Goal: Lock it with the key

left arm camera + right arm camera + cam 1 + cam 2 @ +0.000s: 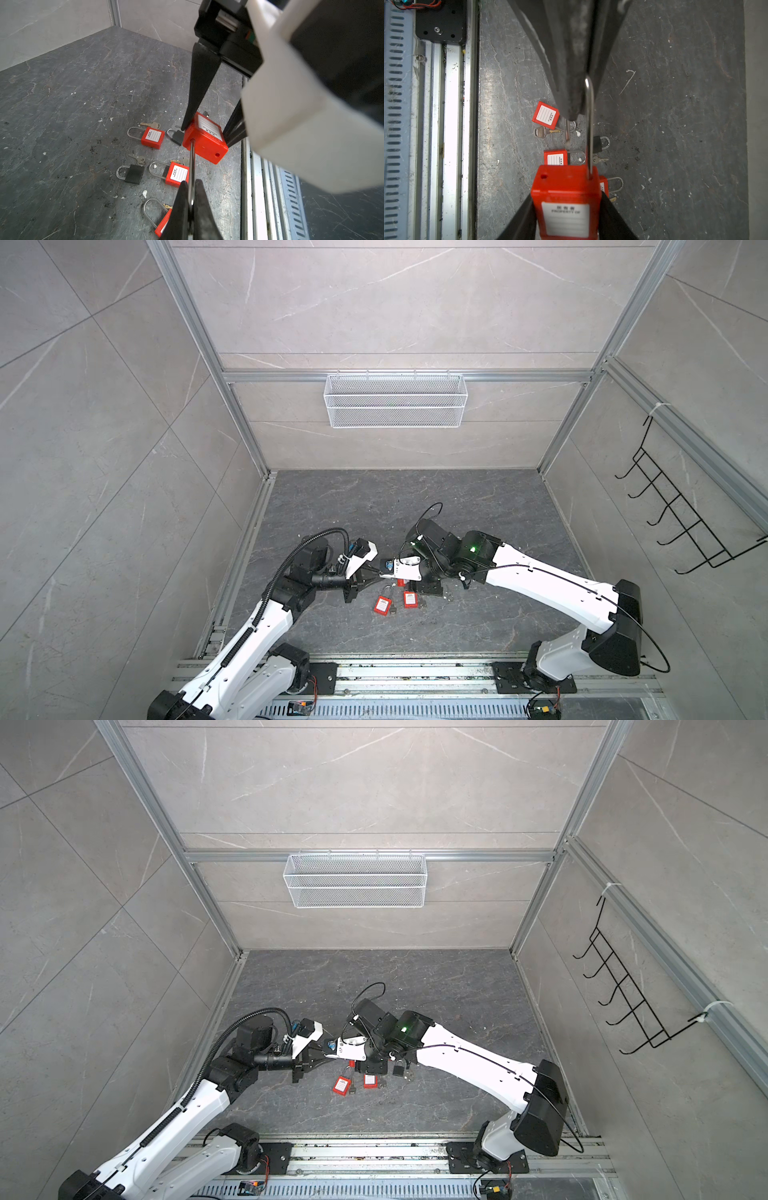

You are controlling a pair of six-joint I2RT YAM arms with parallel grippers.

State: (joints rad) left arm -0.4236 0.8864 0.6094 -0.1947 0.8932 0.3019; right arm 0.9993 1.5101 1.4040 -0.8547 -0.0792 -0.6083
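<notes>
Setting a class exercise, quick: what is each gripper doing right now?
Left gripper: closed on the shackle.
Right gripper: closed on the red padlock body.

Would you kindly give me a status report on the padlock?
Left gripper shut on shackle. Right gripper grips red padlock body; shackle's free leg out. Spare padlocks, keys on floor below, not obstructing.

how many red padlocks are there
4 red padlocks: one held aloft between left gripper and right gripper; three on the floor: one beside a black padlock, one by keys, one partly hidden.
</notes>
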